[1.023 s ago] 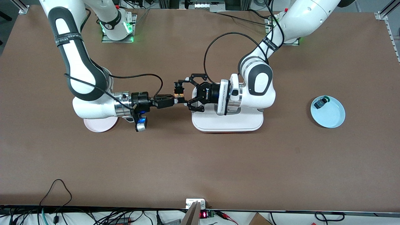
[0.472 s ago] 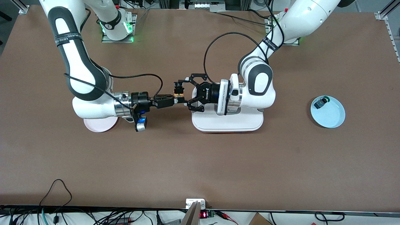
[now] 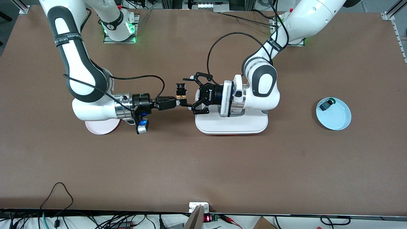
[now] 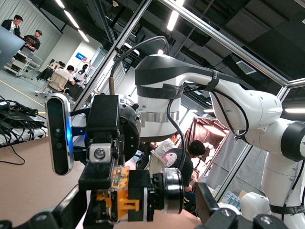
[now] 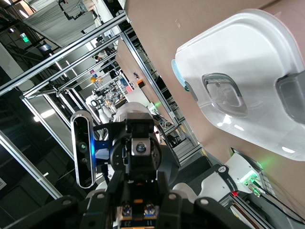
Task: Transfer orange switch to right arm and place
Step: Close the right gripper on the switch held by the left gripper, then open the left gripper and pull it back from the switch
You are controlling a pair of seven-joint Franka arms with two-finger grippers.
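Orange switch (image 3: 181, 92) sits in the air between the two grippers, over bare table (image 3: 203, 165) just off the edge of the white tray (image 3: 231, 124). The right gripper (image 3: 178, 102) has its slim black fingers clamped together on the switch, holding it out level from the wrist. In the left wrist view the switch (image 4: 125, 199) shows its orange parts and a round silver-rimmed cap, pinched under the right gripper's black fingers (image 4: 106, 143).

The left gripper (image 3: 192, 94) faces the right one head-on, with its linkage jaws spread apart; one fingertip lies above the switch in the front view and the other below it, and neither touches it. The left arm's wrist hangs over the tray.

In the right wrist view the tray (image 5: 248, 90) appears as a white lidded box with a grey recessed handle, and the right gripper's own fingers (image 5: 90, 205) frame the bottom edge of that picture.

A pink plate (image 3: 100, 127) lies on the table partly under the right arm's forearm. Toward the left arm's end of the table stands a pale blue plate (image 3: 337, 119) with a small dark part with a green cap (image 3: 326, 104) lying near its rim.
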